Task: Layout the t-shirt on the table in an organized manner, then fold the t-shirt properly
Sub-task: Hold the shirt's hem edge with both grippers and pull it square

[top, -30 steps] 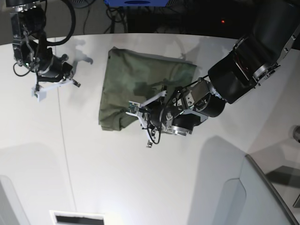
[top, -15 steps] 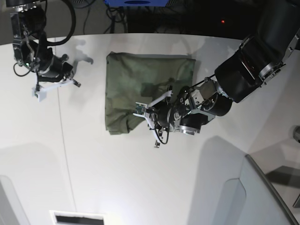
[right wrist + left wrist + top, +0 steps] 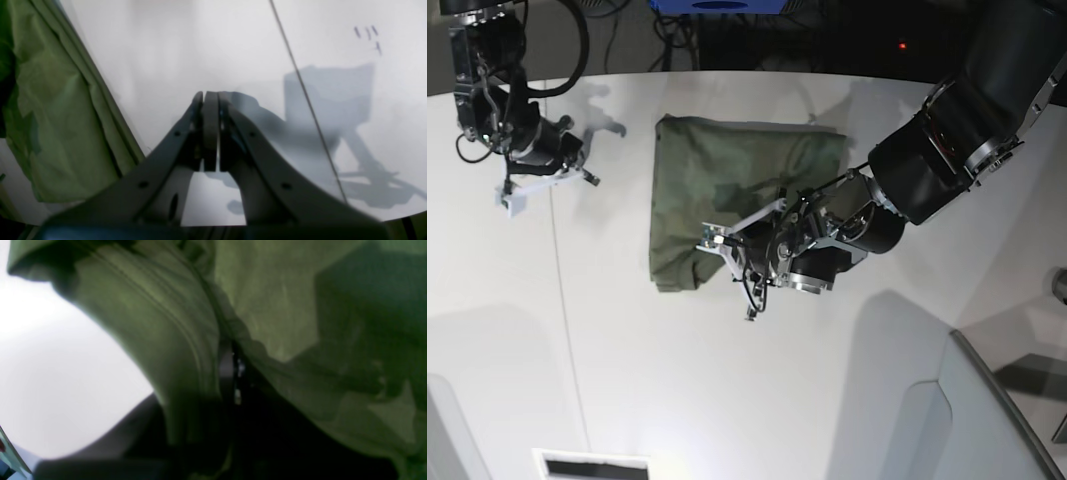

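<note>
While the base view shows the olive t-shirt (image 3: 727, 200) folded on the white table (image 3: 677, 390), only the right wrist view shows the right gripper (image 3: 210, 133) pressed together, empty. Left gripper (image 3: 727, 245) meets the shirt's lower edge; its finger spacing is narrow behind blurred cloth.

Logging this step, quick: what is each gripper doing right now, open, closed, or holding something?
Left gripper: at the t-shirt; its fingers are nearly closed.
Right gripper: closed, empty, over the table.

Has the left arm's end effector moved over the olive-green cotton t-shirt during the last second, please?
Yes. In the base view the left end effector first shifted right, then back left, against the white table.
</note>
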Controlling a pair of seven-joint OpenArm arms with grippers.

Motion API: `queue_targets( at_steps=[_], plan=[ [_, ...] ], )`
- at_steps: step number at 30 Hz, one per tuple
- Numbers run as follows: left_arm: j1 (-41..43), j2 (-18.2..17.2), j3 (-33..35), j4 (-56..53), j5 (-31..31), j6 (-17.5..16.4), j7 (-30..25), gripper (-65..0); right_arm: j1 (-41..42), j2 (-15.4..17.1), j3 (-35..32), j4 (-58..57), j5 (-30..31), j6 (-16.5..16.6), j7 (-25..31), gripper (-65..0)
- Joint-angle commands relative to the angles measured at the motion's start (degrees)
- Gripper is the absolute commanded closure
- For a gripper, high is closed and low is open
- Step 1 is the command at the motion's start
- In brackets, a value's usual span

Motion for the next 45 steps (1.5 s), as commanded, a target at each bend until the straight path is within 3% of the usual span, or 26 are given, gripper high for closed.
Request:
queue_targets(
  at_steps=[1, 6, 10, 15, 20, 26, 27, 29, 30, 32, 33, 39, 45],
  plan=[
    [-1.6, -0.4, -0.2, 0.2, 1.1, -0.1, 1.4, -15.1, 0.6, 0.5, 0.2, 0.9, 0.2, 0.2, 0.5, 0.0],
    [-1.8, -0.4, -0.3, 0.2, 1.0, -0.1, 1.5, -40.0, 0.4, 0.5, 0.2, 0.9, 0.2, 0.2, 0.5, 0.0],
    [-3.0, -0.3, -0.4, 0.3, 1.0, -0.1, 1.5, -49.9, 0.6, 0.5, 0.2, 0.9, 0.2, 0.2, 0.5, 0.0],
    [-4.5, -0.7, -1.4, 4.3, 0.9, -0.1, 1.6, -49.5, 0.6, 0.5, 0.2, 0.9, 0.2, 0.2, 0.5, 0.0],
    [-3.9, -0.6, -10.0, 9.7, 1.0, -0.2, 1.7, -49.5, 0.6, 0.5, 0.2, 0.9, 0.2, 0.2, 0.4, 0.0],
    [-0.1, -1.3, -16.2, 17.7, 0.9, -0.2, 10.3, -49.2, 0.6, 1.0, -2.4, 2.8, 0.1, 0.2, -0.5, 0.0],
    [1.5, -1.7, -18.4, 20.0, 0.9, -0.2, 11.7, -48.1, 0.8, 1.1, -4.3, 3.7, 0.1, 0.2, -0.9, 0.0],
    [5.7, -1.7, -24.6, 23.8, 0.9, -0.2, 14.3, -37.5, 1.4, 2.3, -8.5, 6.2, 0.1, 0.2, -1.1, 0.0],
    [7.8, -1.5, -28.2, 25.4, 0.9, -0.2, 15.4, -29.5, 1.6, 2.7, -11.0, 7.2, 0.1, 0.2, -1.5, 0.0],
    [12.4, -1.2, -36.1, 28.2, 0.9, -0.2, 16.8, -5.6, 3.2, 3.2, -16.0, 9.0, 0.1, 0.2, -2.2, 0.0],
    [14.8, -1.2, -39.7, 29.4, 0.9, -0.2, 16.8, 0.0, 4.0, 3.2, -18.3, 9.3, 0.1, 0.2, -2.8, 0.0],
    [25.8, -2.4, -54.6, 29.4, 0.6, -0.2, 15.9, 0.0, 9.8, 2.5, -29.2, 8.7, 0.2, 0.2, -3.8, 0.0],
    [37.7, -2.3, -58.0, 34.5, -17.3, 0.2, 12.8, 0.0, 14.5, -0.9, -33.7, -1.7, 0.2, 0.4, -3.4, 0.0]
  ],
)
